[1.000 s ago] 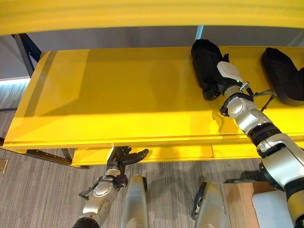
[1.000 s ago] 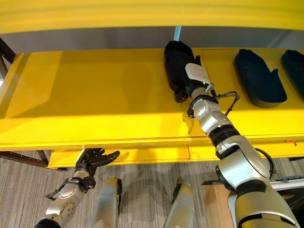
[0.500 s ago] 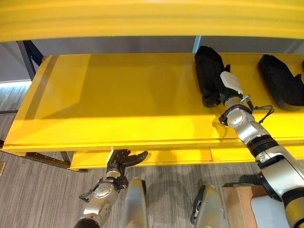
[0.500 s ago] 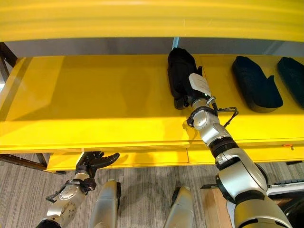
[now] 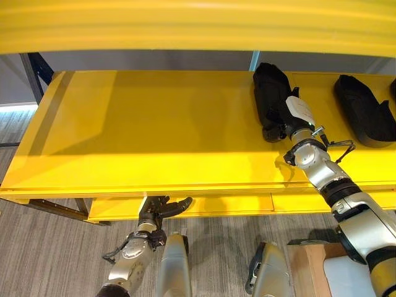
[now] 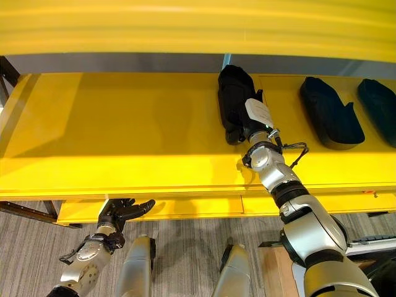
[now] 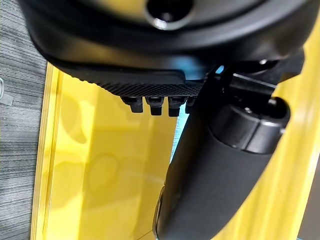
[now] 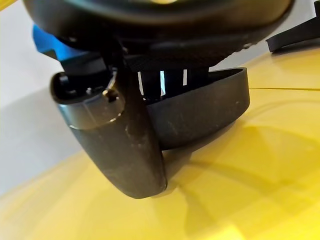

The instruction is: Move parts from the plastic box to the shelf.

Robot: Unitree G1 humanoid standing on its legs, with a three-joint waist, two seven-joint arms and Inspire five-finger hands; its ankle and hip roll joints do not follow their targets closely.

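No text, label or number can be read on anything here.

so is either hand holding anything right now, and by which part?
Right hand grips a black part resting on the yellow shelf, at the part's near end. Left hand is open below the shelf edge, holding nothing.

A black moulded part (image 5: pixel 267 93) lay lengthwise on the yellow shelf (image 5: pixel 154 124) toward its back edge, two similar parts (image 6: pixel 330 111) further right.
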